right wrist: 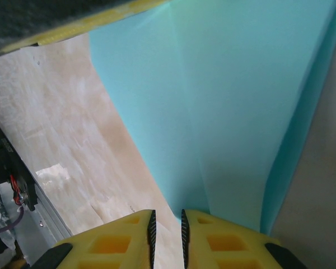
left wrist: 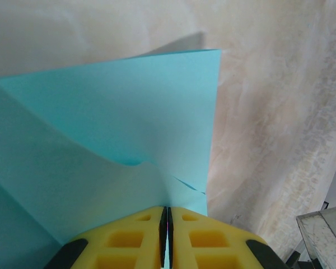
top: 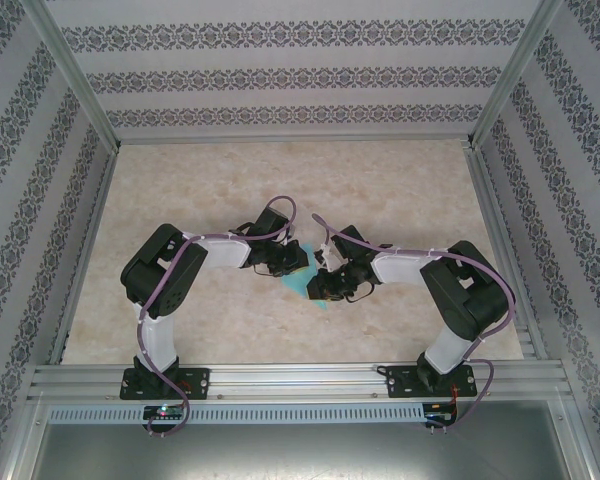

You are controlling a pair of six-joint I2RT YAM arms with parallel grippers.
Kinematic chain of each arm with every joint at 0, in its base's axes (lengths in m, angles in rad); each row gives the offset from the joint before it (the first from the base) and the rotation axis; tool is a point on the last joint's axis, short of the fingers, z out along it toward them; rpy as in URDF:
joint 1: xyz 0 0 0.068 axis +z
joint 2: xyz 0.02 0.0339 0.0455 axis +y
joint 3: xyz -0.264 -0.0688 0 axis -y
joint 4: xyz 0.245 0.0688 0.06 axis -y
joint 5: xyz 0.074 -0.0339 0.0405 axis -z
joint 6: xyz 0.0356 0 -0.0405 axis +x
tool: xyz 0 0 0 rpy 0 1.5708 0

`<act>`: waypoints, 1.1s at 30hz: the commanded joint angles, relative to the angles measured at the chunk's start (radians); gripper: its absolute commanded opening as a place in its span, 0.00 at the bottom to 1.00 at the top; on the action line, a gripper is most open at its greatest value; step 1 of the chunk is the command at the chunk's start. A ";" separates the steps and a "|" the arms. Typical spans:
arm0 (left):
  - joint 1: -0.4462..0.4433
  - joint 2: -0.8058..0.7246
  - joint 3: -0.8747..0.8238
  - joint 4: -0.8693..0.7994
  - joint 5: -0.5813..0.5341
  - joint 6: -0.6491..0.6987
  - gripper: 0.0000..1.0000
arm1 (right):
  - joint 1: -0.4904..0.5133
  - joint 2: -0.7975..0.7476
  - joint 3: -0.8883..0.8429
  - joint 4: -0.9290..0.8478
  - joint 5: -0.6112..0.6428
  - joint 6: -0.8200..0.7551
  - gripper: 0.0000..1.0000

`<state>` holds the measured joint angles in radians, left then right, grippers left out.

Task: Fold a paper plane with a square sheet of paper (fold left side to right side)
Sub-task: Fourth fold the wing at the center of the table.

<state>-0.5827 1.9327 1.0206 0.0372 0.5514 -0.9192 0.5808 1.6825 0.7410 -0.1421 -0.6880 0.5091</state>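
**benchrat:** How far along were you at that point?

**foldwatch:** Early-to-middle, I'd say. Your thin turquoise-blue square sheet of paper was in the middle of the pale marbled table, lifted and curled between the two arms. It was creased but nowhere near a pointed dart. The left-over-right fold looked unfinished, and the nose and wing folds were all left to do.

**benchrat:** And the grips?

**foldwatch:** Your left gripper was pinched tight on the sheet. Your right gripper had a thin slit between its yellow fingers with table showing through, no paper in it. Overhead you got a blue sliver under the wrists. The left wrist camera added the raised flap and its corner, and the right wrist added a long crease.
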 commanded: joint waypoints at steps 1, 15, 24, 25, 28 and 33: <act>-0.011 0.042 -0.032 -0.098 -0.064 0.036 0.15 | 0.010 0.007 -0.029 -0.046 0.011 -0.022 0.22; -0.011 0.043 -0.025 -0.116 -0.074 0.044 0.14 | 0.013 -0.035 -0.072 -0.140 0.046 -0.041 0.22; -0.011 0.051 -0.020 -0.123 -0.078 0.046 0.14 | 0.014 -0.066 -0.082 -0.217 0.073 -0.067 0.21; -0.011 0.051 -0.019 -0.123 -0.078 0.046 0.14 | 0.014 -0.067 -0.081 -0.225 0.079 -0.067 0.21; -0.011 0.051 -0.019 -0.122 -0.076 0.048 0.14 | 0.014 -0.072 -0.080 -0.241 0.094 -0.071 0.21; -0.011 0.051 -0.017 -0.124 -0.078 0.048 0.14 | 0.014 -0.082 -0.077 -0.270 0.108 -0.073 0.21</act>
<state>-0.5827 1.9327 1.0214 0.0357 0.5499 -0.9073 0.5808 1.6104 0.6949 -0.2687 -0.6315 0.4564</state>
